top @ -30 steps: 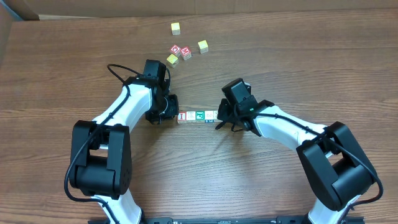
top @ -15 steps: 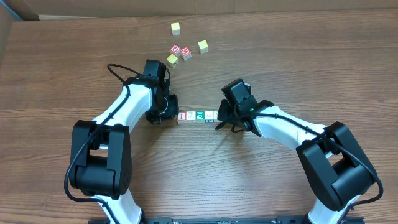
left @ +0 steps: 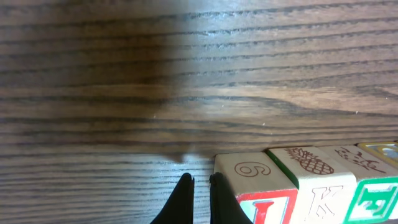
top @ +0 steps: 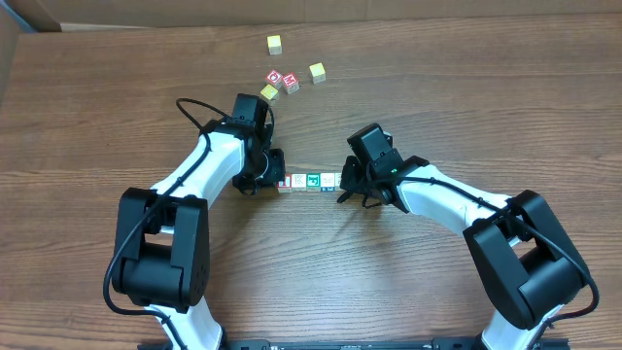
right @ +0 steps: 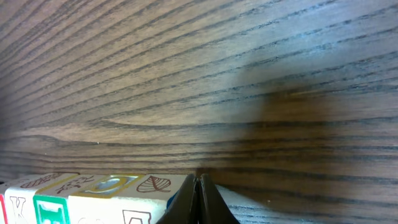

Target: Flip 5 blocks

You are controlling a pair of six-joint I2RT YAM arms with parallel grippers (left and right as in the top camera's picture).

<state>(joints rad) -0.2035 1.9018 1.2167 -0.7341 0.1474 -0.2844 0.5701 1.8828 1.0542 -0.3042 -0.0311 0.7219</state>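
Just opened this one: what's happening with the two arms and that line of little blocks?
Both arms are down at a short row of small wooden alphabet blocks in the middle of the brown wooden table. The left gripper is shut, with its tips right beside the end block on its side. The right gripper is shut at the opposite end. Neither holds a block. A few loose yellow and red cubes lie apart at the far side.

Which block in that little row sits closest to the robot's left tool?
The end block marked 6, with a red-bordered face, right beside the left tool. The pineapple block comes next, farther along the row.
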